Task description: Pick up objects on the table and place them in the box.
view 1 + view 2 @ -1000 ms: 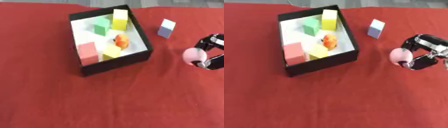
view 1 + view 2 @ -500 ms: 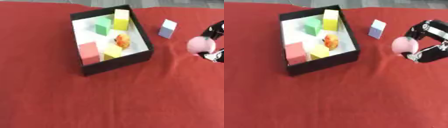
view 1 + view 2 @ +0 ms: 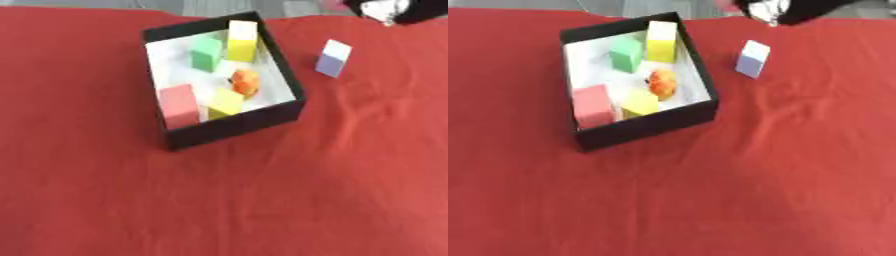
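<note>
A black box (image 3: 234, 129) with a white floor stands at the upper left of the red cloth. In it are a green block (image 3: 206, 53), a tall yellow block (image 3: 242, 40), an orange round thing (image 3: 246, 83), a small yellow block (image 3: 226, 102) and a pink block (image 3: 179, 105). A lavender block (image 3: 332, 58) stands on the cloth to the right of the box. My right hand (image 3: 794, 9) shows only partly at the top edge, above and behind the lavender block. A sliver of the pink ball (image 3: 728, 5) shows at its left side. The left hand is out of view.
The red cloth (image 3: 262, 200) covers the whole table, with wrinkles to the right of the box. A grey floor strip (image 3: 201, 6) shows beyond the far edge.
My right hand has lifted with the pink ball from the right side of the cloth up and leftward, to the top edge beyond the lavender block. The box and blocks have not moved.
</note>
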{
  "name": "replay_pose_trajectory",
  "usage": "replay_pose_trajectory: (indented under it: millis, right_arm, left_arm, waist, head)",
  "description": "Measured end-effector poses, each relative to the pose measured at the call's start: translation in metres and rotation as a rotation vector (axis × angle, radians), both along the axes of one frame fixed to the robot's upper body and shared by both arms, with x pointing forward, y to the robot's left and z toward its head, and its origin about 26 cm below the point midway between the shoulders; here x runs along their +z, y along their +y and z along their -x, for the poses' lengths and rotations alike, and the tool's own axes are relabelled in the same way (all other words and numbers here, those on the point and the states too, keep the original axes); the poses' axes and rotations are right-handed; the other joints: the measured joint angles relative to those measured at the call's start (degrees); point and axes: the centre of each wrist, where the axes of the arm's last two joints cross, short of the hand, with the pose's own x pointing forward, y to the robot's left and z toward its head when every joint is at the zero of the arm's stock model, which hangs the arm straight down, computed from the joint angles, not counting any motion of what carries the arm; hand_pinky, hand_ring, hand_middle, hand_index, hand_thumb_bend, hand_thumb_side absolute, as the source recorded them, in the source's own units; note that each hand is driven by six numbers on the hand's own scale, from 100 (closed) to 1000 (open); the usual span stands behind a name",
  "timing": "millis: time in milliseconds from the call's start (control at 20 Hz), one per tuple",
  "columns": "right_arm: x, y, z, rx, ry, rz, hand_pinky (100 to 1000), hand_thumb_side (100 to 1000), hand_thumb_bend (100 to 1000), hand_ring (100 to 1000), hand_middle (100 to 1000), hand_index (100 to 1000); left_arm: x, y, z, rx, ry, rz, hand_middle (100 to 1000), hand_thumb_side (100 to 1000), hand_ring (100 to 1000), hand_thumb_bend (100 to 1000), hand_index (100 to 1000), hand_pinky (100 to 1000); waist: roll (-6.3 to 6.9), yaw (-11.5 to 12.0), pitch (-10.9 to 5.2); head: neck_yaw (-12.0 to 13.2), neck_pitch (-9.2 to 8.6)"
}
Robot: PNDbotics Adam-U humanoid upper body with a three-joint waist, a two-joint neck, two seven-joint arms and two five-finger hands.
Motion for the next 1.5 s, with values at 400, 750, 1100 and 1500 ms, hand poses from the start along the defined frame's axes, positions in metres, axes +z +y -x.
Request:
replay_pose_trajectory:
  millis: [400, 750, 1100, 1500]
  right_arm:
    - [-0.063, 0.077, -0.077, -0.025, 0.087, 0.030, 790, 100, 342, 626, 542, 663]
    - [-0.114, 0.088, -0.103, -0.068, 0.112, 0.091, 849, 177, 528, 837, 806, 906]
    - [-0.083, 0.080, -0.092, -0.027, 0.018, -0.021, 873, 100, 652, 861, 843, 945]
    - [-0.015, 0.011, -0.071, -0.047, -0.017, -0.143, 879, 136, 585, 870, 855, 942]
  left_arm:
    - [0.011, -0.007, -0.005, -0.034, -0.080, -0.006, 673, 648, 697, 430, 762, 651]
    - [0.010, -0.009, -0.006, -0.045, -0.079, 0.002, 671, 649, 695, 429, 761, 649]
    - [0.006, -0.008, -0.005, -0.038, -0.066, 0.003, 671, 648, 694, 430, 761, 648]
    - [0.001, -0.004, -0.002, -0.016, -0.046, 0.005, 670, 649, 694, 433, 761, 647]
  waist:
    - [0.58, 2.49, -0.01]
    - [0.57, 2.40, -0.01]
    - [0.71, 1.64, -0.01]
    - [0.20, -0.08, -0.78]
  head:
    - [-3.25, 1.29]
    - [-3.45, 1.30]
    - [-2.46, 1.29]
    - [-1.38, 1.31]
